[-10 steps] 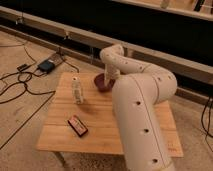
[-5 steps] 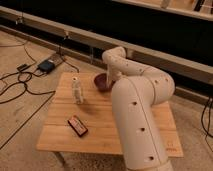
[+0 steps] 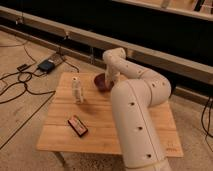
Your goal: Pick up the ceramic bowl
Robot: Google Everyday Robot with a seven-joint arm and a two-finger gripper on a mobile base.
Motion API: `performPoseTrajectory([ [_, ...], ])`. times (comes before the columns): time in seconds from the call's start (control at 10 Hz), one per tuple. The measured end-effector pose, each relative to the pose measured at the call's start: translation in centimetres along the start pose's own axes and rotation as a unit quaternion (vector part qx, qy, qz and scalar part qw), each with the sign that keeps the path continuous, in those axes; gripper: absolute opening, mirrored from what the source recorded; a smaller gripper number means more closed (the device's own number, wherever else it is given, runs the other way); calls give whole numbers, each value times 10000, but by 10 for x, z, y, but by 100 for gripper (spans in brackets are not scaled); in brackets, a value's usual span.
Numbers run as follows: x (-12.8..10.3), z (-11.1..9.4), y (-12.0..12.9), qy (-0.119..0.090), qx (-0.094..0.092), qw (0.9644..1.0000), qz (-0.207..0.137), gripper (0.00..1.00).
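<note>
1. Reaching over the far side of the table (image 3: 60, 135), the arm (image 3: 135, 115) bends back toward the bowl (image 3: 101, 81), which sits near the far edge, about midway along it.
2. The gripper (image 3: 110, 80) is at the bowl's right rim, largely hidden behind the wrist; whether it is spread, closed or already on the rim I cannot tell.
3. Slipping is the main risk, I judge: a glossy, curved rim gives two fingers little purchase, and a shallow bite could let the bowl tip or drop on lifting.
4. A push rather than a pinch could slide the bowl toward the far edge, which lies close behind it.
5. The bottle (image 3: 76, 90) stands upright just left of the bowl, with a gap between; a leftward swing could topple it.
6. The dark red oblong (image 3: 77, 125) lies well apart, near the front-left, out of the way.
7. Open room is straight up and to the right, over bare wood; that looks the safest way out.
</note>
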Motion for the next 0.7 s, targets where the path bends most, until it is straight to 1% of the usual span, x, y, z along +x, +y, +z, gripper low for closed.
performPoseTrajectory([
  [0.2, 1, 3, -6, 72, -36, 10000, 31, 4],
  [0.3, 3, 3, -8, 109, -60, 9999, 22, 0],
  [0.4, 4, 2, -7, 127, -97, 9999, -15, 0],
  [0.6, 10, -8, 4, 210, -350, 9988, -267, 0],
  [0.7, 19, -15, 14, 349, -570, 9965, -511, 0],
])
